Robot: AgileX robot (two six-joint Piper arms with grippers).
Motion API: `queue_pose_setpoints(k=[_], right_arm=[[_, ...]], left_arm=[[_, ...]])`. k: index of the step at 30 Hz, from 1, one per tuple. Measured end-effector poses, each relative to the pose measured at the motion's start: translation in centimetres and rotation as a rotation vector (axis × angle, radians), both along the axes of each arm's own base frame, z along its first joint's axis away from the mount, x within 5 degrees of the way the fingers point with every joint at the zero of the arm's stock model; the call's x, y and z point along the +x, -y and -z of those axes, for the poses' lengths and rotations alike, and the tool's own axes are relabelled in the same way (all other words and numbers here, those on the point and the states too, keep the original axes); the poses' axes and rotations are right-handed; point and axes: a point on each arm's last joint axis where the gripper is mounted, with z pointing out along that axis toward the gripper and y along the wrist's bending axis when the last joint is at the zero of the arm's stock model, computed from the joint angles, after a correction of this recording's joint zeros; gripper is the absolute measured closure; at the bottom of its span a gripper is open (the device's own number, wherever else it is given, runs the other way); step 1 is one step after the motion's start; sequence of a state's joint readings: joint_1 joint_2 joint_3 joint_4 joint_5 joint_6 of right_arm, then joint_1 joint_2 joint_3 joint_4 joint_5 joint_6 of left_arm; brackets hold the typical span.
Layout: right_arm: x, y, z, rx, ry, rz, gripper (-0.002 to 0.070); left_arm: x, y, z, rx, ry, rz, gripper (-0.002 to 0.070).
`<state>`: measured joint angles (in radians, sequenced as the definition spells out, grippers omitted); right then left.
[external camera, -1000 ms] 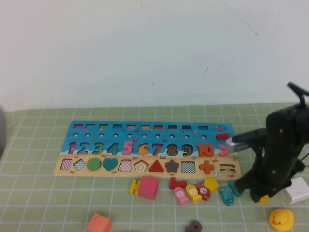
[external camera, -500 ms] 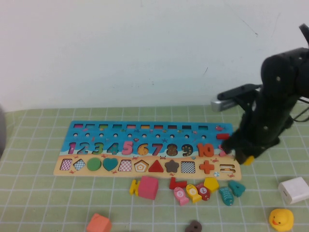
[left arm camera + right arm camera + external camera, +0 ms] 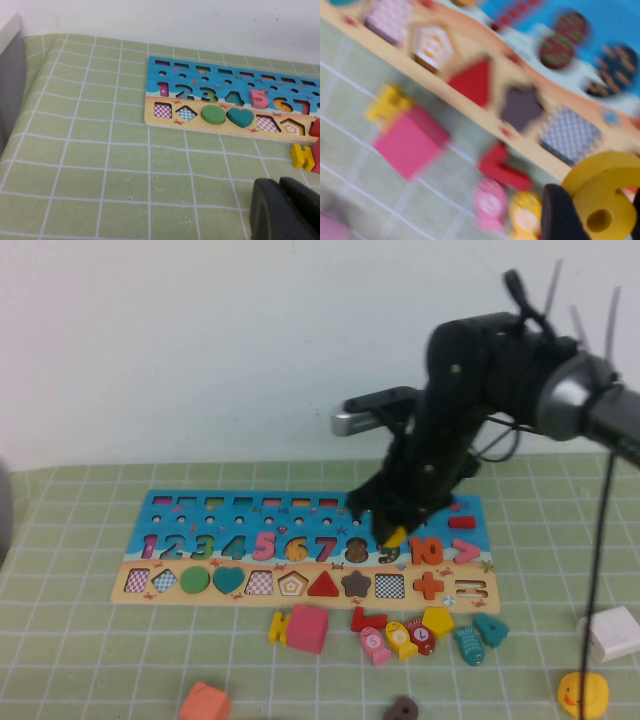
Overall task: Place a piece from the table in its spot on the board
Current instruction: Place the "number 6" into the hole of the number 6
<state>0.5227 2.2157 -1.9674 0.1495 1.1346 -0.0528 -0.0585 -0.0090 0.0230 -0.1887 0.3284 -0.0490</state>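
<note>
Your table (image 3: 60, 640) carries the board (image 3: 200, 512), which lies directly under the right end effector (image 3: 392, 533) and runs off toward your left. That end effector hangs just above the numeral row, over the 8 and 9, and its jaws are closed on the 6 (image 3: 606, 197), pinching the flat yellow piece by the sides of its loop with the stem sticking out. The left end effector (image 3: 285, 210) sits low over bare cloth, well off to the left of the working one; it is closed.

The 6 looks like thin, stiff, light wood, so it should not bend or break, but painted sides may slip and let it twist in the grip. Holding it by the loop, as now, leaves the stem free to seat.

The 6 slot (image 3: 297, 549) shows bare, further to the left of the right end effector. The neighbouring 5 (image 3: 264, 544) sits raised beside it and could catch an edge. Loose pieces, among them a pink block (image 3: 308, 627), lie nearer you, out of the way.
</note>
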Motion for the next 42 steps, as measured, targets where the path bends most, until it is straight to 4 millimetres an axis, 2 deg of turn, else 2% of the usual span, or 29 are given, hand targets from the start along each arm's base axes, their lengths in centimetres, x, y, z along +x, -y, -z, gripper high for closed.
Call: queue_pose_setpoints(k=[6,12,18,26,42], right_arm=[[1.0,-4.3,1.0,0.066,0.016,-0.023,0.0402],[2.1,-6.4,2.6,0.153,0.008,0.012,0.0402],[2.8,-7.3,5.0,0.211,-0.006,0.043,0.0402],[3.6,-8.1,7.2,0.277,0.015,0.086,0.0402],[4.1,-8.2,8.1,0.282,0.057,0.099,0.0402]], left_arm=[[0.0,0.0,0.0,0.0,0.0,0.0,0.0676],[0.0,0.0,0.0,0.0,0.0,0.001,0.0676],[0.0,0.0,0.0,0.0,0.0,0.001,0.0676],[0.0,0.0,0.0,0.0,0.0,0.001,0.0676],[0.0,0.0,0.0,0.0,0.0,0.001,0.0676]])
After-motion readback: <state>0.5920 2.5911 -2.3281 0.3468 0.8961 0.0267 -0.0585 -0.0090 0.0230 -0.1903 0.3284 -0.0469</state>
